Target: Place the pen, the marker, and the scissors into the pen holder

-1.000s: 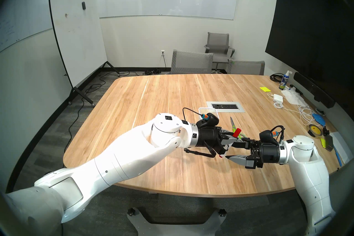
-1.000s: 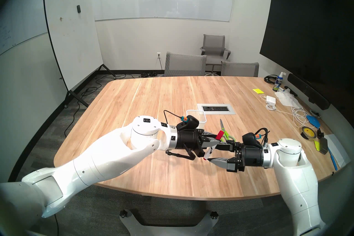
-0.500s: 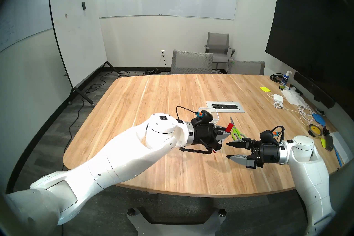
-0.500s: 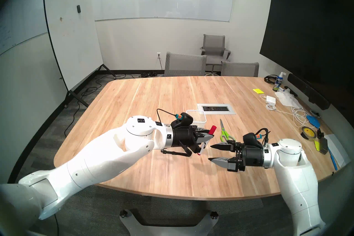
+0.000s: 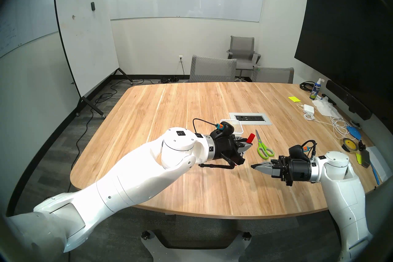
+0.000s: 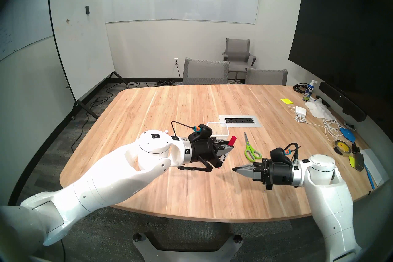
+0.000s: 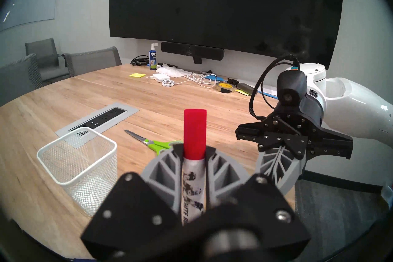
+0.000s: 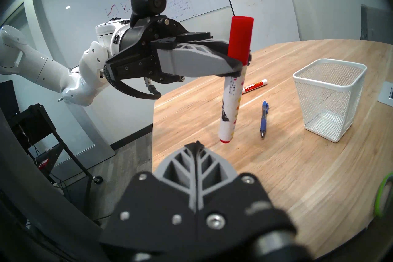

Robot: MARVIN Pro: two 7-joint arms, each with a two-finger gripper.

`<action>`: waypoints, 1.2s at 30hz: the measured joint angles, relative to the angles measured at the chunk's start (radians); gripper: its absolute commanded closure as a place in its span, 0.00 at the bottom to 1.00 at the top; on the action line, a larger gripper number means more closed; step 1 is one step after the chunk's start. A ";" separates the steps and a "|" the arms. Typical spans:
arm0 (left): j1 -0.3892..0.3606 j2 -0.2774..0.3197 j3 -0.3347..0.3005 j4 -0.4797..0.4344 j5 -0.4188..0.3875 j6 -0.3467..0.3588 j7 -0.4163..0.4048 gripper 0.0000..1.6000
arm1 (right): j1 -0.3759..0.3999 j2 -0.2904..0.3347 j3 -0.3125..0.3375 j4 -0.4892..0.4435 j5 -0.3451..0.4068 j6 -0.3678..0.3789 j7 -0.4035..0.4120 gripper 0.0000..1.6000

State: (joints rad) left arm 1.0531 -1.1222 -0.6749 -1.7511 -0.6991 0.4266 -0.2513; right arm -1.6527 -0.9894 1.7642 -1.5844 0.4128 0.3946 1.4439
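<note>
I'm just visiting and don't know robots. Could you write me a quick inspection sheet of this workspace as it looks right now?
Surface: wooden table, inset power outlet panel.
Job's things: red-capped marker upright in left gripper; blue pen and green scissors lying flat; pen holder empty.
Clutter: second marker, tape roll, spray bottle, sticky notes.
Grippers: right gripper fingers shut, empty.
Cables: white charger cable.
Surroundings: whiteboard, chairs, screen.

a light wooden table (image 5: 170, 106) carries the white mesh pen holder (image 8: 328, 97), green-handled scissors (image 5: 262, 145), a blue pen (image 8: 264, 119), a spare marker (image 8: 254, 86) and a tape roll (image 5: 348, 144).
</note>
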 measured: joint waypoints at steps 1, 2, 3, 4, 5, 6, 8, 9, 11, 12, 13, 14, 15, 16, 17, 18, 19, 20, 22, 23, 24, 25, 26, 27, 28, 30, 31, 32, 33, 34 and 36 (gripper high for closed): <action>0.002 -0.001 -0.002 0.000 0.000 -0.006 0.003 1.00 | -0.004 0.000 0.000 -0.005 0.001 0.004 -0.003 1.00; 0.003 -0.002 -0.003 0.000 0.000 -0.008 0.005 1.00 | -0.005 0.000 0.000 -0.007 0.001 0.006 -0.004 1.00; 0.003 -0.002 -0.003 0.001 0.000 -0.011 0.006 1.00 | -0.007 -0.001 0.000 -0.010 0.002 0.008 -0.005 1.00; 0.004 -0.004 -0.004 0.003 0.000 -0.015 0.007 1.00 | -0.011 -0.001 0.000 -0.015 0.002 0.012 -0.009 1.00; 0.004 -0.006 -0.005 0.004 -0.001 -0.018 0.008 1.00 | -0.013 -0.002 0.000 -0.017 0.003 0.014 -0.011 1.00; 0.004 -0.008 -0.005 0.006 -0.003 -0.022 0.009 1.00 | -0.017 -0.004 0.000 -0.022 0.004 0.017 -0.014 1.00; 0.004 -0.013 -0.007 0.011 -0.008 -0.029 0.011 1.00 | -0.022 -0.008 -0.001 -0.029 0.005 0.023 -0.020 1.00; 0.005 -0.015 -0.008 0.013 -0.010 -0.032 0.011 1.00 | -0.024 -0.010 -0.002 -0.032 0.006 0.025 -0.023 1.00; 0.005 -0.019 -0.010 0.018 -0.016 -0.039 0.011 1.00 | -0.028 -0.015 -0.005 -0.038 0.007 0.030 -0.029 1.00; 0.005 -0.022 -0.010 0.020 -0.019 -0.043 0.011 1.00 | -0.030 -0.017 -0.007 -0.040 0.007 0.033 -0.032 1.00; 0.005 -0.024 -0.011 0.022 -0.021 -0.045 0.010 1.00 | -0.031 -0.019 -0.008 -0.043 0.008 0.035 -0.034 1.00; 0.005 -0.028 -0.011 0.025 -0.025 -0.050 0.008 1.00 | -0.034 -0.023 -0.010 -0.047 0.009 0.039 -0.039 1.00; 0.006 -0.030 -0.011 0.027 -0.027 -0.053 0.006 1.00 | -0.035 -0.025 -0.011 -0.050 0.009 0.042 -0.041 1.00; 0.006 -0.032 -0.011 0.030 -0.030 -0.056 0.004 1.00 | -0.038 -0.028 -0.011 -0.053 0.010 0.045 -0.045 1.00; 0.006 -0.034 -0.011 0.031 -0.031 -0.059 0.002 1.00 | -0.039 -0.030 -0.012 -0.055 0.011 0.048 -0.048 1.00; 0.007 -0.036 -0.011 0.032 -0.033 -0.061 0.001 1.00 | -0.040 -0.032 -0.012 -0.058 0.011 0.050 -0.051 1.00; 0.007 -0.039 -0.012 0.035 -0.037 -0.065 -0.002 1.00 | -0.042 -0.037 -0.012 -0.062 0.012 0.055 -0.056 1.00; 0.008 -0.040 -0.012 0.036 -0.038 -0.067 -0.003 1.00 | -0.043 -0.039 -0.013 -0.064 0.012 0.058 -0.059 1.00; 0.009 -0.045 -0.012 0.039 -0.043 -0.073 -0.006 1.00 | -0.046 -0.047 -0.013 -0.071 0.012 0.067 -0.069 1.00; 0.009 -0.048 -0.012 0.040 -0.045 -0.076 -0.007 1.00 | -0.047 -0.051 -0.014 -0.075 0.012 0.072 -0.076 1.00; 0.010 -0.050 -0.011 0.040 -0.047 -0.077 -0.008 1.00 | -0.048 -0.055 -0.014 -0.078 0.012 0.076 -0.082 1.00; 0.010 -0.052 -0.011 0.040 -0.048 -0.079 -0.009 1.00 | -0.049 -0.058 -0.015 -0.080 0.012 0.079 -0.086 1.00; 0.011 -0.054 -0.011 0.040 -0.050 -0.080 -0.009 1.00 | -0.049 -0.063 -0.015 -0.083 0.012 0.084 -0.093 1.00; 0.011 -0.055 -0.011 0.040 -0.051 -0.080 -0.009 1.00 | -0.049 -0.066 -0.015 -0.085 0.011 0.087 -0.096 1.00; 0.011 -0.056 -0.011 0.039 -0.052 -0.081 -0.009 1.00 | -0.049 -0.070 -0.015 -0.088 0.011 0.091 -0.104 1.00; 0.011 -0.059 -0.011 0.037 -0.054 -0.083 -0.010 1.00 | -0.049 -0.080 -0.015 -0.094 0.010 0.098 -0.123 1.00; 0.012 -0.059 -0.011 0.036 -0.055 -0.083 -0.010 1.00 | -0.049 -0.082 -0.015 -0.096 0.009 0.101 -0.129 1.00; 0.012 -0.060 -0.011 0.035 -0.057 -0.083 -0.011 1.00 | -0.049 -0.088 -0.014 -0.099 0.008 0.105 -0.141 1.00; 0.012 -0.061 -0.011 0.033 -0.058 -0.083 -0.011 1.00 | -0.049 -0.094 -0.012 -0.103 0.007 0.110 -0.156 1.00; 0.012 -0.061 -0.011 0.031 -0.059 -0.083 -0.011 1.00 | -0.049 -0.097 -0.011 -0.105 0.007 0.112 -0.164 1.00; 0.012 -0.062 -0.011 0.028 -0.061 -0.083 -0.011 1.00 | -0.049 -0.107 -0.010 -0.110 0.005 0.119 -0.186 1.00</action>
State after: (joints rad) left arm 1.0654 -1.1844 -0.6856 -1.7234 -0.7599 0.3436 -0.2622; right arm -1.7019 -1.0960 1.7543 -1.6948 0.4175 0.5140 1.2582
